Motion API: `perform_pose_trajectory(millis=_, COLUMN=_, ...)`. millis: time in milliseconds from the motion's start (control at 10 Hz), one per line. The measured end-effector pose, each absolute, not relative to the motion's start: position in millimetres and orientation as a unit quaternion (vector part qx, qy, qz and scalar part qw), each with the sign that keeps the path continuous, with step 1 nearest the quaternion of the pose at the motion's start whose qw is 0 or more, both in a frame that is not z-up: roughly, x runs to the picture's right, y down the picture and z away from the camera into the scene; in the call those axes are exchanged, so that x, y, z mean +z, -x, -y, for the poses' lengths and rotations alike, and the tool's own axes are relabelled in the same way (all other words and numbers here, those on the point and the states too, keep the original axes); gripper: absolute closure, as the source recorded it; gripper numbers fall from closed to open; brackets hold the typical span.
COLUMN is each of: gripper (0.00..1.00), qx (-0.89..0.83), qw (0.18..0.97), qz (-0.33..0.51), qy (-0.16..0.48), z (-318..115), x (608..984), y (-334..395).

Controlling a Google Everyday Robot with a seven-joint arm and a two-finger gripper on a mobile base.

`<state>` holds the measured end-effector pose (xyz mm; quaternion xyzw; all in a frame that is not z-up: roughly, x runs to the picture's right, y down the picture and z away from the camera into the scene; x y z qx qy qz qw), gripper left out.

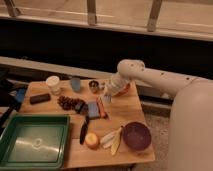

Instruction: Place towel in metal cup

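Crowded table [127,107] — pincer [106,96] beside metal cup [93,86].

Gripper [107,95]: was seen held low over the far side of the table [131,109], just beside the metal cup [93,86], at its 4 o'clock.
Metal cup: was found upright at the table's 12 o'clock.
Blue cup [75,83]: was placed at the metal cup's 9 o'clock.
Green tray [10,131]: was set at the table's 8 o'clock.
Purple bowl [137,135]: was set at 4 o'clock.
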<state>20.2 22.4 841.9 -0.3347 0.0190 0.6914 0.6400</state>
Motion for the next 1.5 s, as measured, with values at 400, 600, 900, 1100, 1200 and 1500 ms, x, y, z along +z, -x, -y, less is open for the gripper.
perform_pose_trajectory(millis=400, gripper=1.00, qx=0.646, qw=0.680, qz=-0.001, qy=0.347, z=-0.9, x=851.8, y=38.8)
perform_pose_trajectory(millis=600, gripper=1.00, qx=0.616, qw=0.704, qz=0.011, qy=0.354, z=13.2, x=856.7, y=75.9)
perform_pose_trajectory(millis=900, gripper=1.00, qx=0.598, qw=0.719, qz=0.029, qy=0.353, z=34.8, x=856.6, y=106.9)
perform_pose_trajectory(millis=1100, gripper=1.00, qx=0.601, qw=0.718, qz=0.027, qy=0.350, z=35.5, x=857.8, y=100.6)
perform_pose_trajectory(millis=1200, gripper=1.00, qx=0.600, qw=0.719, qz=0.027, qy=0.351, z=35.0, x=857.6, y=102.8)
perform_pose_trajectory(millis=1500, gripper=1.00, qx=0.617, qw=0.706, qz=0.027, qy=0.347, z=26.2, x=861.0, y=89.0)
